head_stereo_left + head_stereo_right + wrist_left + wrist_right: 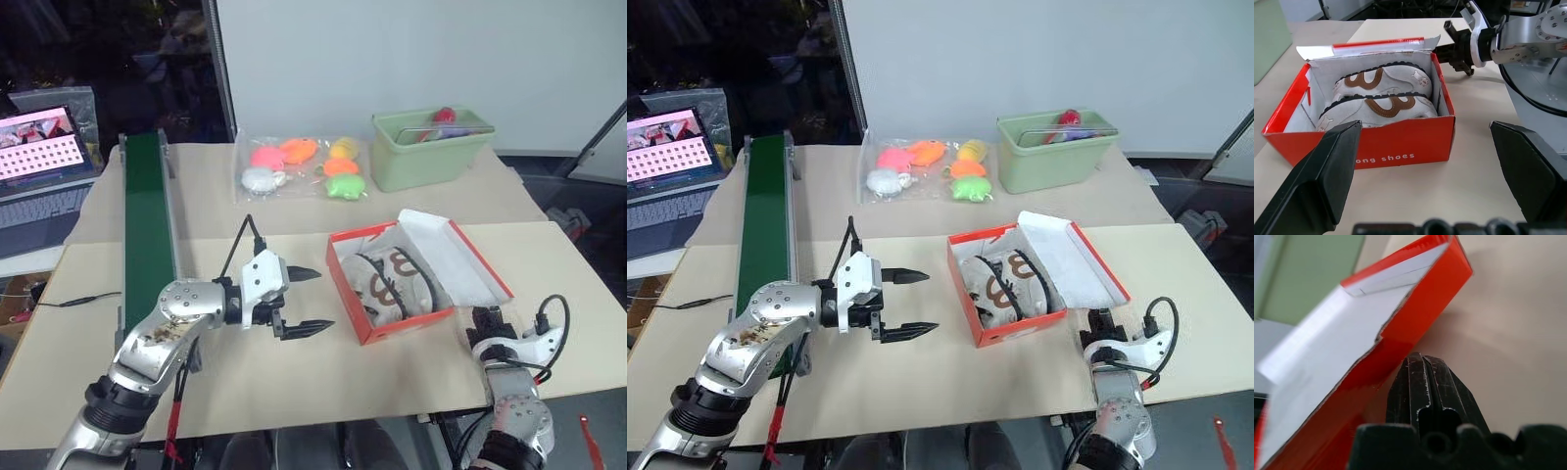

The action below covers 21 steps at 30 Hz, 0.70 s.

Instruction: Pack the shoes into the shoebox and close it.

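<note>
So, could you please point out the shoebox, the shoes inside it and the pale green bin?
shoebox [1400,142]: left wrist view, on its orange-red front wall above the print.
shoes [1383,105]: left wrist view, on the brown marking of the nearer shoe.
pale green bin [426,162]: left eye view, on its front wall.

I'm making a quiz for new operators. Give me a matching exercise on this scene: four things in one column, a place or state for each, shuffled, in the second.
Things:
1. shoes
2. shoebox lid
3. left claw
4. right claw

States:
A. open, lying back on the side toward the right arm
B. fingers pressed together, tip right under the lid's edge
C. fingers spread wide, pointing at the shoebox
D. lying side by side inside the box

Pairs: 1-D, 2-A, 3-C, 4-B
</note>
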Tool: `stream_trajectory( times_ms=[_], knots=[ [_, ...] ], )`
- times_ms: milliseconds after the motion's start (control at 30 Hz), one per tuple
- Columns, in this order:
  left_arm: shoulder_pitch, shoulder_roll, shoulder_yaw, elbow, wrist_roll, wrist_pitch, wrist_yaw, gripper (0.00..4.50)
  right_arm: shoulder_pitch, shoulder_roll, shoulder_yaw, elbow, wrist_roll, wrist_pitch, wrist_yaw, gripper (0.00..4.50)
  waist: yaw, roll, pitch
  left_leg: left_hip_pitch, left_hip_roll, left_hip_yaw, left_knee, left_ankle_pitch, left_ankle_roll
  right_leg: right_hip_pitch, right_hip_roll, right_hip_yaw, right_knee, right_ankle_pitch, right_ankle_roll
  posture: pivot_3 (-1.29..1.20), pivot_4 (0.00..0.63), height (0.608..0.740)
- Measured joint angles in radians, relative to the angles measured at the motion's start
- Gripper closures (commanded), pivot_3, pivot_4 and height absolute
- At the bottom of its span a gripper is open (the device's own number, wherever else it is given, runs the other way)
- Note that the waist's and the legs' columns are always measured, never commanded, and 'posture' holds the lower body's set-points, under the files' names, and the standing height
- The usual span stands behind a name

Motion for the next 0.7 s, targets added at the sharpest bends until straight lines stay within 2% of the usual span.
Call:
stream_trajectory(
  times_ms=[133,233,333,433,533,700],
  knots=[
    [0.0,0.0,0.0,-0.002,0.0,0.007,0.001,0.0,0.008,-0.016,0.055,-0.009,0.07,0.054,0.05,4.44,0.003,0.006,0.003,0.0,0.0,-0.001,-0.002,0.0,0.0,-0.001,0.001,0.0,0.001,-0.002,-0.002,0.0,0.15,0.729],
    [0.0,0.0,0.0,-0.015,0.001,0.007,0.003,0.0,0.033,-0.03,0.109,-0.076,0.124,0.071,0.105,4.44,0.01,0.015,0.006,-0.007,-0.001,-0.001,-0.002,0.0,0.0,-0.008,0.0,0.0,0.002,-0.002,0.0,0.0,0.15,0.729],
    [0.004,0.0,0.0,-0.017,0.002,0.008,0.008,0.0,0.048,-0.049,0.137,-0.156,0.178,0.071,0.158,4.44,0.018,0.015,0.005,-0.015,-0.002,-0.001,-0.002,0.0,0.0,-0.017,0.0,0.001,0.004,-0.002,0.0,0.0,0.15,0.729],
    [0.009,0.0,-0.002,-0.02,0.004,0.008,0.01,0.0,0.099,-0.058,0.186,-0.28,0.27,0.076,0.26,4.44,0.026,0.016,0.006,-0.015,-0.002,-0.002,-0.002,0.0,0.0,-0.017,0.0,0.0,0.004,-0.003,0.0,0.0,0.15,0.729],
    [0.009,0.0,-0.003,-0.021,0.007,0.008,0.01,0.0,0.132,-0.076,0.234,-0.349,0.3,0.075,0.324,4.44,0.029,0.016,0.006,-0.014,-0.002,-0.002,-0.001,0.0,0.0,-0.016,0.0,0.0,0.004,-0.003,0.0,0.0,0.15,0.729],
    [0.009,0.0,-0.003,-0.021,0.009,0.008,0.009,0.0,0.141,-0.093,0.275,-0.35,0.31,0.062,0.338,4.44,0.031,0.016,0.006,-0.013,-0.002,-0.001,-0.001,0.0,0.0,-0.015,0.0,0.0,0.004,-0.003,0.0,0.0,0.15,0.729]
  ],
)
